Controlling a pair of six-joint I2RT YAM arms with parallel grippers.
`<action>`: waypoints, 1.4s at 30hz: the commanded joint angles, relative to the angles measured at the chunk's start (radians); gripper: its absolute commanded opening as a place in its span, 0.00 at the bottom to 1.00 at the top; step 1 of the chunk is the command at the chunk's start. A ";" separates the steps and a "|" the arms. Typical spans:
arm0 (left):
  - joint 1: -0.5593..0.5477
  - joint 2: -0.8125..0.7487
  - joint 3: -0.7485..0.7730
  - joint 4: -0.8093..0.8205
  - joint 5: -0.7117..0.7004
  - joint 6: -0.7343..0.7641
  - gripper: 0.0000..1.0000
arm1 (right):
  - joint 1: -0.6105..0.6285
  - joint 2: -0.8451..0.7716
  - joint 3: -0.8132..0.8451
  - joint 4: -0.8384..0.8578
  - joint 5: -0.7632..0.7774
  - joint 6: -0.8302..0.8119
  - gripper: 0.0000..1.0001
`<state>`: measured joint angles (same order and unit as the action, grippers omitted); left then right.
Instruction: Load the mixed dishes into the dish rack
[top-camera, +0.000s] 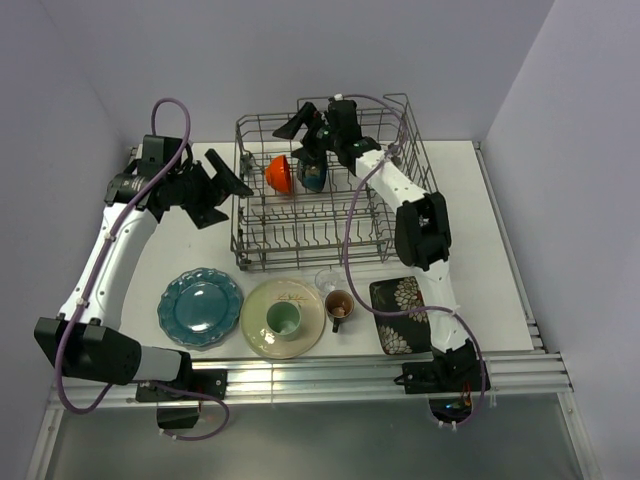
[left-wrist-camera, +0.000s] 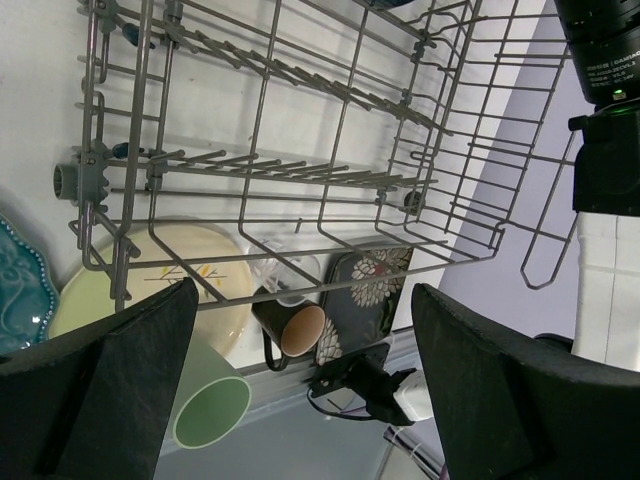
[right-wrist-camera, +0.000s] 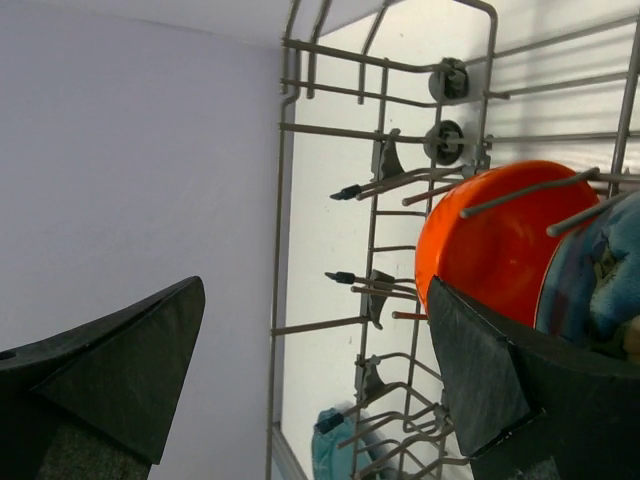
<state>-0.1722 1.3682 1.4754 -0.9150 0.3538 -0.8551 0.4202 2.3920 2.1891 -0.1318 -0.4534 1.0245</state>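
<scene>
Both open and empty: left gripper (top-camera: 226, 186) beside the dish rack (top-camera: 300, 258), right gripper (top-camera: 303, 140) by the red-orange bowl (top-camera: 280, 173) inside. On the table (top-camera: 490, 250), a clear glass (top-camera: 325, 280): light, slippery, easy to break. Best pinched at the rim. Seen from the left wrist, not the right.

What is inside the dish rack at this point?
A red-orange bowl and a dark bowl stand on edge side by side at the far end of the dish rack. The right arm hides the part behind them.
</scene>
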 joint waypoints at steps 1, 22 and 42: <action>0.003 -0.049 -0.015 0.041 0.011 -0.021 0.94 | -0.001 0.007 0.025 -0.094 0.004 -0.082 1.00; -0.191 -0.164 -0.073 -0.188 -0.208 0.036 0.87 | 0.031 -0.586 -0.228 -0.428 0.282 -0.436 1.00; -0.332 -0.468 -0.483 -0.145 -0.213 -0.176 0.82 | 0.190 -1.283 -0.900 -0.601 0.334 -0.557 1.00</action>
<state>-0.4938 0.9264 1.0378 -1.1183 0.0982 -0.9901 0.5903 1.2110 1.3235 -0.7349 -0.1455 0.4797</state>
